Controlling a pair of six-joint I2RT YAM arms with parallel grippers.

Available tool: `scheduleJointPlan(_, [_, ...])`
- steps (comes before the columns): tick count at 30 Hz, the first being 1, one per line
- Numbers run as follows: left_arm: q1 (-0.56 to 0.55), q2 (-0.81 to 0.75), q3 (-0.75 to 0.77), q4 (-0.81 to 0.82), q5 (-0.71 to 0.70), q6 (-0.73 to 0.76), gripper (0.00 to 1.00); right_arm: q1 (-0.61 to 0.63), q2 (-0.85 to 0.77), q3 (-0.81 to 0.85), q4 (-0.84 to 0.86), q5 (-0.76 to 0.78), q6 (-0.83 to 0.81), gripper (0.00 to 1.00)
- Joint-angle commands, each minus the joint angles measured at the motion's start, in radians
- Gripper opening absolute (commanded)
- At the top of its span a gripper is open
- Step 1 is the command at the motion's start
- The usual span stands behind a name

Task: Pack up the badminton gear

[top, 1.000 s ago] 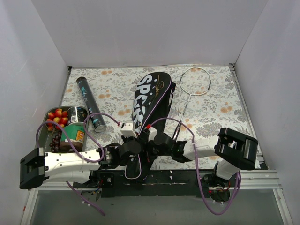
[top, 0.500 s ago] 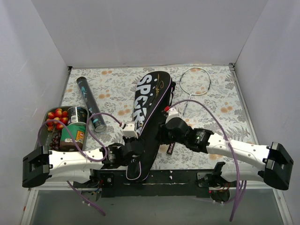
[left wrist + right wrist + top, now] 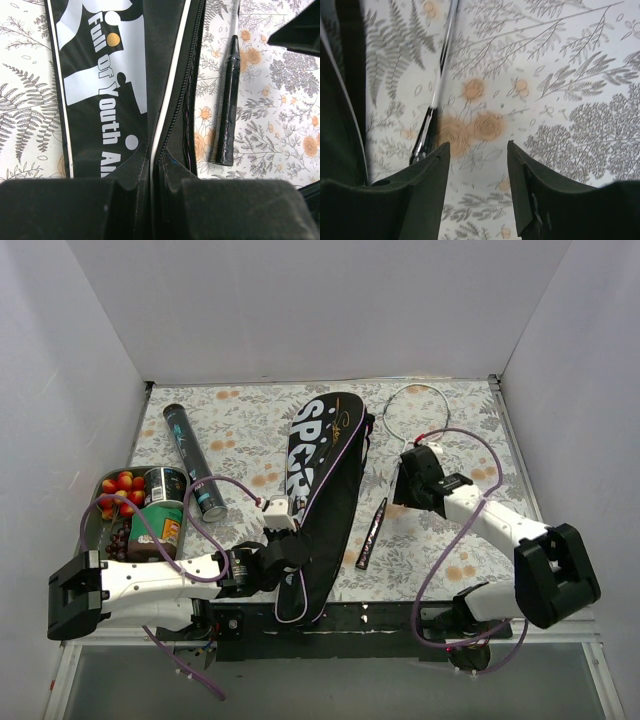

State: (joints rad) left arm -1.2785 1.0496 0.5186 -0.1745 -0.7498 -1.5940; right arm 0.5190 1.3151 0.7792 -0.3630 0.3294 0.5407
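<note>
L hand (image 3: 154, 187) pinching racket bag (image 3: 100, 75) near end, R hand (image 3: 477, 147) open beside racket shaft (image 3: 440, 75)

Two arms, left (image 3: 150, 585) and right (image 3: 495, 525): white links, black joint housings, boxy black motor blocks farthest from the grippers. A purple cable (image 3: 467, 431) loops behind each gripper. Left gripper (image 3: 151, 200) and right gripper (image 3: 477, 190): matte black angular fingers (image 3: 422, 195).
</note>
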Motion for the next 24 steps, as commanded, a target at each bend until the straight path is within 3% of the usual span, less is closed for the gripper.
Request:
scheduleJointPlan(1, [-0.005,-0.026,0.060,0.004,-0.019,-0.017,0.00,-0.100,0.100,0.103,0.107,-0.044,-0.034,0.57])
scheduleJointPlan(11, [-0.005,-0.007,0.069,0.000,-0.017,-0.009,0.00,-0.137,0.354,0.310,0.127,-0.041,-0.074,0.57])
scheduleJointPlan(19, [-0.004,-0.017,0.066,0.001,-0.020,0.014,0.00,-0.146,0.469,0.354,0.130,-0.036,-0.050,0.56])
scheduleJointPlan(24, [-0.004,-0.028,0.061,0.001,-0.025,0.020,0.00,-0.146,0.507,0.365,0.124,-0.041,-0.047,0.50])
